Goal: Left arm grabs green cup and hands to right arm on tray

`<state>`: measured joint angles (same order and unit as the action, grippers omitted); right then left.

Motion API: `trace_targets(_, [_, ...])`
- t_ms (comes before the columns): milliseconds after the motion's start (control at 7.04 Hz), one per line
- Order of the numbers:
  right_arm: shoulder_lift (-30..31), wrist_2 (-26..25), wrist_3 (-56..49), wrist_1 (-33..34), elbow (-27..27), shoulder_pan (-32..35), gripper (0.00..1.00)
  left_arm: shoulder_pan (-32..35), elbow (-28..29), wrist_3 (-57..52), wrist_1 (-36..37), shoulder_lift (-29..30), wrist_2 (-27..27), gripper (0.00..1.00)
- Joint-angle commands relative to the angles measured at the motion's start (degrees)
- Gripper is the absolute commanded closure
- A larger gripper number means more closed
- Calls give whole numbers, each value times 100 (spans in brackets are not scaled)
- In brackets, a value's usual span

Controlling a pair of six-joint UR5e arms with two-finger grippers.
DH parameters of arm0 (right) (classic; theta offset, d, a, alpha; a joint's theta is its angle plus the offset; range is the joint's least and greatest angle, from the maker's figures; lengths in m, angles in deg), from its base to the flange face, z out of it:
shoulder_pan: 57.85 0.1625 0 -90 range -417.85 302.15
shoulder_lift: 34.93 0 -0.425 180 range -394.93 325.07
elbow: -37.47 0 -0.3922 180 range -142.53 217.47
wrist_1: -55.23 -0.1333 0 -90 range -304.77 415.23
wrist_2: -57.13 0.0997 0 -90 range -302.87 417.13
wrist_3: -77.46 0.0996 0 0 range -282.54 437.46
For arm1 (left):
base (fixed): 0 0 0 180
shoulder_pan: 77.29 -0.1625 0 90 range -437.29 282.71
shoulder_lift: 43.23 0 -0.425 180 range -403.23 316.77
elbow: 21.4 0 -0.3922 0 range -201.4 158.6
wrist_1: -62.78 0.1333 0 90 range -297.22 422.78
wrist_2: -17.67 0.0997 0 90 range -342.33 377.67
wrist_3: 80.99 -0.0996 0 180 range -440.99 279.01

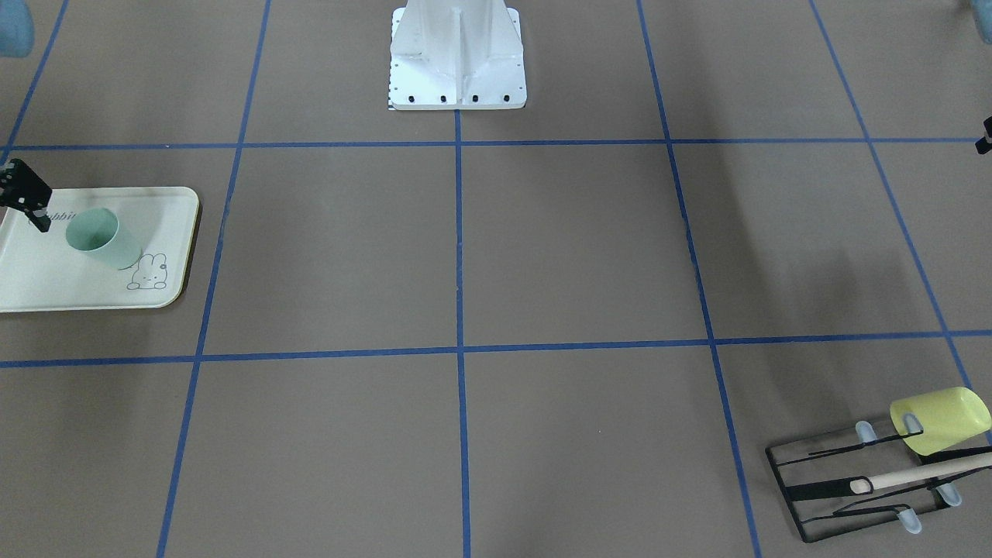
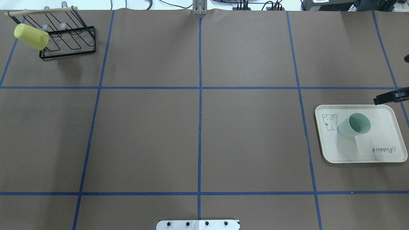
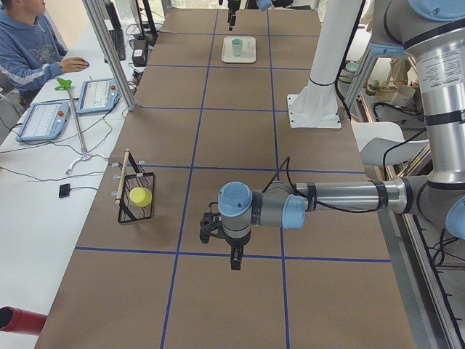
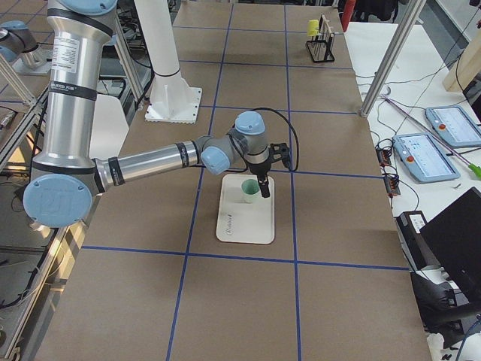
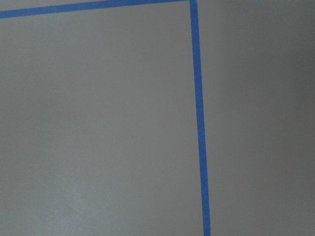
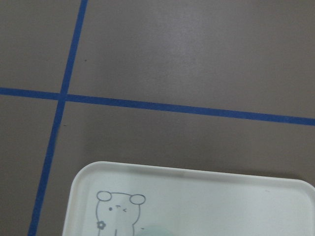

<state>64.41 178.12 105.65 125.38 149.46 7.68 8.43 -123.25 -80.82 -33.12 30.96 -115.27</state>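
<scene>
The pale mint-green cup [image 1: 101, 236] stands upright on the cream Rabbit tray [image 1: 46, 287], beside the bunny drawing; it also shows in the overhead view [image 2: 354, 124] on the tray [image 2: 361, 153]. My right gripper [image 1: 31, 221] hangs just beside the cup, apart from it, at the tray's edge [image 2: 378, 99]. It holds nothing, and its fingertips show together as one narrow tip below its body, so it looks closed. My left gripper [image 3: 234, 263] hangs over bare table far from the tray. It shows only in the exterior left view and at the right edge of the front view, so I cannot tell its state.
A black wire rack [image 2: 70, 48] with a wooden bar stands at the far corner on my left, and a yellow-green cup [image 2: 31, 36] hangs on it. The white robot base [image 1: 457, 62] is at mid-table on my side. Blue tape lines grid the brown table.
</scene>
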Motion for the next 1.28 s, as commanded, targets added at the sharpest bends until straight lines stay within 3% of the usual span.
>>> trace_targets(0, [103,406,-1739,942,-19,957,0,-2,8,0,-8,16,-4,0])
trace_targets(284, [356,434,-3270,1779,-54,1583,0,-2,25,0,-17,24,-39,0])
trace_targets(710, [717,434,-3417,1985,-177,1885,0,-2,34,0,-17,24,-48,0])
trace_targets(1136, [666,408,-3400,1915,-353,1893,0,-2,43,35,36,86,-57,0])
